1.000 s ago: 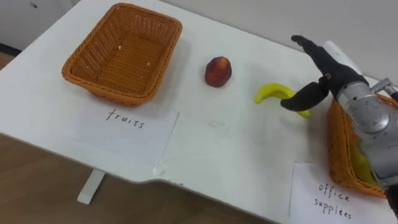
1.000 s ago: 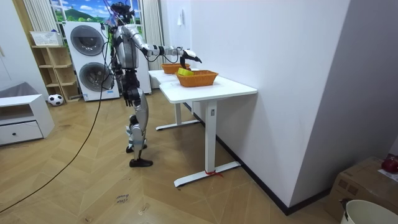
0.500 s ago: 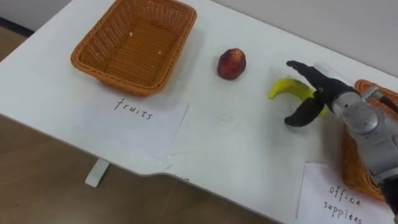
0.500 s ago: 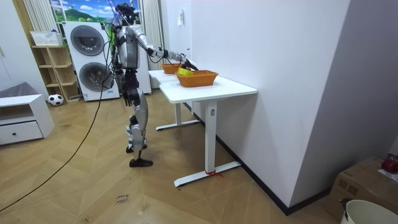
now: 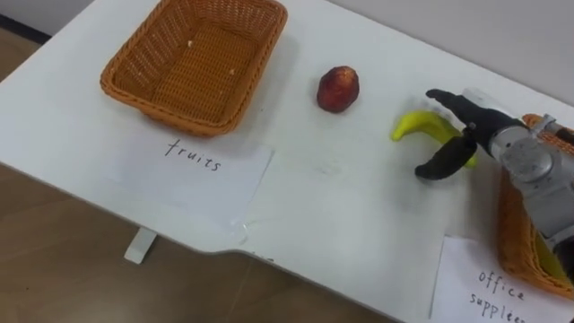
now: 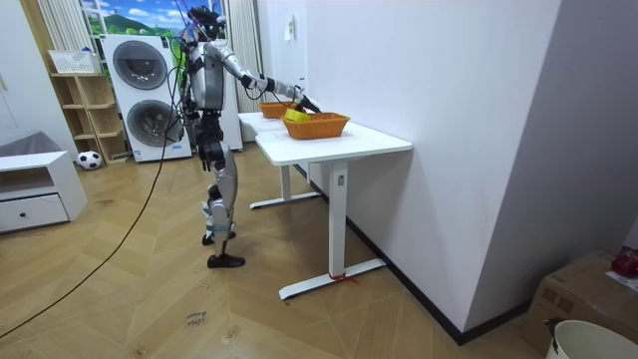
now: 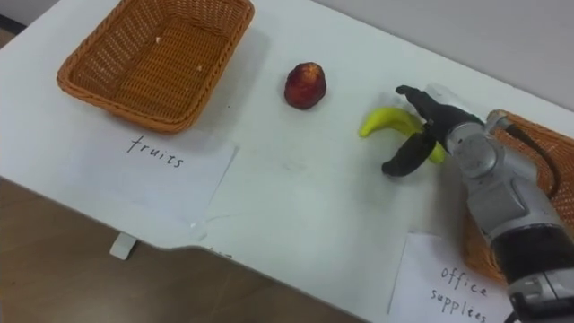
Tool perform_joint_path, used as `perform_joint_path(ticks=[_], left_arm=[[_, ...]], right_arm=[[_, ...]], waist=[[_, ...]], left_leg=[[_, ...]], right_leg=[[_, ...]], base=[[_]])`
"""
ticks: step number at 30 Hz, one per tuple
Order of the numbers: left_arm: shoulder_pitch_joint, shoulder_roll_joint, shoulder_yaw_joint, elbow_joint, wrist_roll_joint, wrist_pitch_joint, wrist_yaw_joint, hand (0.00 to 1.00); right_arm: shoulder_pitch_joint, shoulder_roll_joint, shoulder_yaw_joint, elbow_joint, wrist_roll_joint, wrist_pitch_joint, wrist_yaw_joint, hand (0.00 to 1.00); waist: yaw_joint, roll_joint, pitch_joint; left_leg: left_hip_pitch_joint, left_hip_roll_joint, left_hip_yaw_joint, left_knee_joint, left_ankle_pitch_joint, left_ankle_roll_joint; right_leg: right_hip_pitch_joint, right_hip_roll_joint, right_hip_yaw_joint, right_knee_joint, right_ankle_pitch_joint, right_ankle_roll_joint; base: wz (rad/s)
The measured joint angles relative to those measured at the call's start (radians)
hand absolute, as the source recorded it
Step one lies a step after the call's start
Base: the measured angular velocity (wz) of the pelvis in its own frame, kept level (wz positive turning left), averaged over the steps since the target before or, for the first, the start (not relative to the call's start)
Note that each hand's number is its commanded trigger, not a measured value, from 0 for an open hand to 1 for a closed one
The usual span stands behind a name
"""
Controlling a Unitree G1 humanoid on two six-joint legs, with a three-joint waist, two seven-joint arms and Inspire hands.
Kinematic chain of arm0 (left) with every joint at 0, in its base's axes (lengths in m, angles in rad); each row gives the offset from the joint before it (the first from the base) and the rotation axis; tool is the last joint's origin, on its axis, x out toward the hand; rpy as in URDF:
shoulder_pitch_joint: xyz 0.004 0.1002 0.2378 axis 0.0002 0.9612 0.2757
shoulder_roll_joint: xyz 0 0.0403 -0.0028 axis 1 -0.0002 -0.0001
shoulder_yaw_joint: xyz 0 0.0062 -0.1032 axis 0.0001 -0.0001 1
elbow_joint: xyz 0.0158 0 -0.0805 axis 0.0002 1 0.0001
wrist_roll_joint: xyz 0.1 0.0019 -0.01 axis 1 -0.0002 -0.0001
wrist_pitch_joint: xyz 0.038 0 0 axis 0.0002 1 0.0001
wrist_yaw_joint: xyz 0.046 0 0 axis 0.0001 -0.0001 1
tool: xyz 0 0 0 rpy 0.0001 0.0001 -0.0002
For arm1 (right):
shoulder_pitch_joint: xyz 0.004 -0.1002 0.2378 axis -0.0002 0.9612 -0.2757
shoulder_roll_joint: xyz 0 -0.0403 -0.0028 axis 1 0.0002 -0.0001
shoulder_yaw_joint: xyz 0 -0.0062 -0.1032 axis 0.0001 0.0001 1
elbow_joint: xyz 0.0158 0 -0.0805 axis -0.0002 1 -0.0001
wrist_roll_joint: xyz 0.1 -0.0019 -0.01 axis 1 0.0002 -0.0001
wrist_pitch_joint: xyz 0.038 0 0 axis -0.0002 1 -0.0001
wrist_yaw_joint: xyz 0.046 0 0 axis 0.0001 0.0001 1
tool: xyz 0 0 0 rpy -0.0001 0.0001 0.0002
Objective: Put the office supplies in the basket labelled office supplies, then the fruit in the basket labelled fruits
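Observation:
A yellow banana [image 5: 413, 126] lies on the white table [image 5: 359, 206], right of a red peach [image 5: 338, 88]. My right hand [image 5: 485, 132] reaches in from the right and hangs at the banana's right end. It is open, with the fingers stretched over the fruit and the thumb [image 5: 441, 163] curved in front of it. Whether it touches the banana I cannot tell. The fruits basket [image 5: 134, 97] stands empty at the far left. The office supplies basket [image 5: 509, 240] sits at the right edge, partly hidden by my arm, with something yellow [image 5: 549, 263] inside. In the room view I stand at the table [image 6: 339, 145].
A paper sheet marked "fruits" [image 5: 211, 169] lies before the left basket, and one marked "office supplies" [image 5: 489, 289] before the right basket. The table's front edge runs close below both sheets, with wood floor [image 5: 54, 269] beyond it.
My right hand has come down from above the table to the banana's right end, fingers over it. The camera has shifted a little. The fruit and baskets stay in place.

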Motion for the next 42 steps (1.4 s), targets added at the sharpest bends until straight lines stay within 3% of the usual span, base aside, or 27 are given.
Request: perform_joint_path(ticks=[6,17,30,39,40,41,42], left_arm=[[-0.022,0.006,-0.003,0.001,-0.001,-0.001,-0.012,0.0],[-0.041,0.014,-0.04,0.002,-0.002,-0.015,-0.009,0.0],[-0.077,0.034,-0.077,0.002,-0.001,-0.001,-0.01,0.0],[-0.072,0.036,-0.077,0.004,-0.001,0.0,-0.009,0.0],[-0.073,0.036,-0.077,0.005,-0.001,0.0,-0.009,0.0],[-0.074,0.037,-0.077,0.005,-0.001,0.0,-0.009,0.0],[-0.074,0.037,-0.077,0.005,-0.001,0.0,-0.009,0.0]], right_arm=[[-0.016,-0.009,0.025,0.034,0.0,0.001,0.018,0.0],[-0.025,-0.037,0.057,0.037,0.053,0.001,0.107,0.0],[-0.025,-0.044,0.059,0.035,0.082,0.013,0.164,0.0],[-0.024,-0.045,0.06,0.035,0.082,0.034,0.192,0.0],[-0.024,-0.045,0.061,0.035,0.083,0.034,0.196,0.05],[-0.022,-0.045,0.061,0.035,0.086,0.034,0.196,0.19],[-0.022,-0.045,0.062,0.035,0.086,0.034,0.196,0.74]], waist=[[0.013,-0.014,0.0008],[0.016,0.002,0.0128],[0.017,0.011,0.0025],[0.018,0.003,-0.0033],[0.018,0.001,-0.0039],[0.018,0.0,-0.0045],[0.018,-0.001,-0.0045]], left_leg=[[-0.002,0.0,-0.002,0.002,0.0,0.0],[-0.008,0.001,-0.005,0.018,0.0,0.0],[-0.015,0.002,-0.013,0.025,0.001,-0.001],[-0.015,0.001,-0.022,0.026,0.002,-0.002],[-0.015,0.001,-0.023,0.028,0.002,-0.002],[-0.015,0.001,-0.023,0.028,0.002,-0.002],[-0.015,0.001,-0.024,0.028,0.002,-0.002]], right_leg=[[0.001,0.0,-0.001,0.0,0.0,0.0],[0.005,0.0,-0.019,-0.001,0.005,-0.008],[0.002,0.001,-0.027,0.0,0.008,-0.012],[0.005,0.001,-0.028,0.0,0.008,-0.012],[0.006,0.002,-0.027,0.0,0.008,-0.012],[0.007,0.002,-0.026,0.0,0.008,-0.012],[0.007,0.002,-0.025,-0.001,0.008,-0.012]], base=[[0.0],[0.0],[0.0],[0.0],[0.0],[0.0],[0.0]])
